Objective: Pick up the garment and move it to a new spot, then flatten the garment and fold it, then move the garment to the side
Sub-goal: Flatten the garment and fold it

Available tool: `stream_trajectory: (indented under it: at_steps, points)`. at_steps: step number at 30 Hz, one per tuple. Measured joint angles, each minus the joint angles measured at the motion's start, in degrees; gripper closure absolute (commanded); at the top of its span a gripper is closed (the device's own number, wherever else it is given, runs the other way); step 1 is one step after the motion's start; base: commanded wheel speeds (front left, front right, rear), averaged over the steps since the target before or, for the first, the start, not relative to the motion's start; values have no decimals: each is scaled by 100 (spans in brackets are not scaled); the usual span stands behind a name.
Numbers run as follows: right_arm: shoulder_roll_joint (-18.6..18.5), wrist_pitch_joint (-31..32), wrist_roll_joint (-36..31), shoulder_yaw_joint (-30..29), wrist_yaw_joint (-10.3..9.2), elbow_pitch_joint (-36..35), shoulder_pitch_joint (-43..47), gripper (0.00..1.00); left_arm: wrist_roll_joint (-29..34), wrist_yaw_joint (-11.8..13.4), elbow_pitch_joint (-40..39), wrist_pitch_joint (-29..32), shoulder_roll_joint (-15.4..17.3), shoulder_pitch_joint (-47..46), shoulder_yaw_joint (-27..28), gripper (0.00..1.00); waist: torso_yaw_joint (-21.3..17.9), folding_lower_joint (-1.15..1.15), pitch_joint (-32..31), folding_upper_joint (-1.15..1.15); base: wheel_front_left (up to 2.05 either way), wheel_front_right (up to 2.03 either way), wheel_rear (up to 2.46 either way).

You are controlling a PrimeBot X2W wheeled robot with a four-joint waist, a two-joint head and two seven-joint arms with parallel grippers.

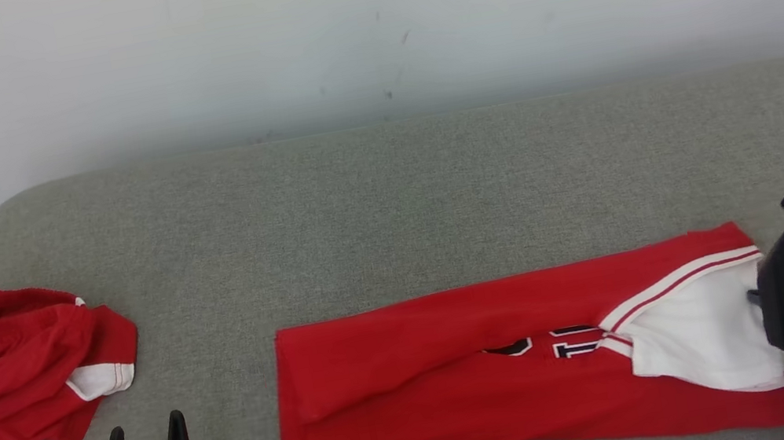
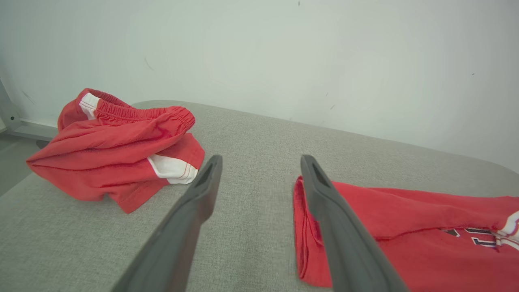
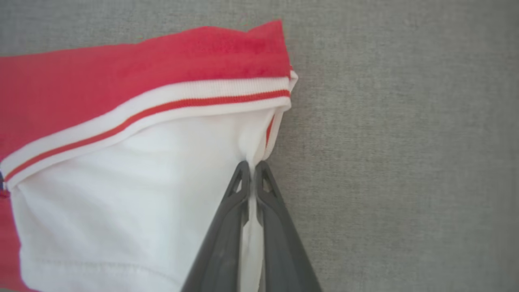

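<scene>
Pinching white cloth: my right gripper is closed tight, both dark fingers pressed together on the edge of the white sleeve panel, with a thin fold of it squeezed between them.

That panel belongs to the long red jersey with white-and-red striped trim and dark numerals. It lies flat on the grey woven cushion, already folded into a narrow strip.

Long axis runs left-right across in front of me. I have the right-hand end; the whole length stretches away leftward from my fingertips.

The strip's far end lies near my left gripper, held low over the cushion, fingers spread wide, empty. In its wrist view the jersey's left hem sits just beside one finger.

Judgement: the next fold carries my end leftward along that axis, so my right arm does the work.

Crumpled red shorts with white trim sit well apart at far left, probably out of the path.
</scene>
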Motion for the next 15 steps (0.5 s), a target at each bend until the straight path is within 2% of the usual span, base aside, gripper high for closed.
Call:
stream_trajectory:
  at_steps: [8,12,15]
  points:
    - [-182,-177,-112,-7,4,70,-119,100,38,-53,62,0,-25,-2,-10,0,-119,0,-9,0,0,0,0]
    - [-122,-198,24,-109,180,-3,-119,100,47,-96,96,0,-45,-3,-10,0,-144,0,-14,0,0,0,0]
    - [25,-187,307,-207,397,-205,-119,100,48,-101,123,0,-47,-3,-7,0,-161,0,-22,0,0,0,0]
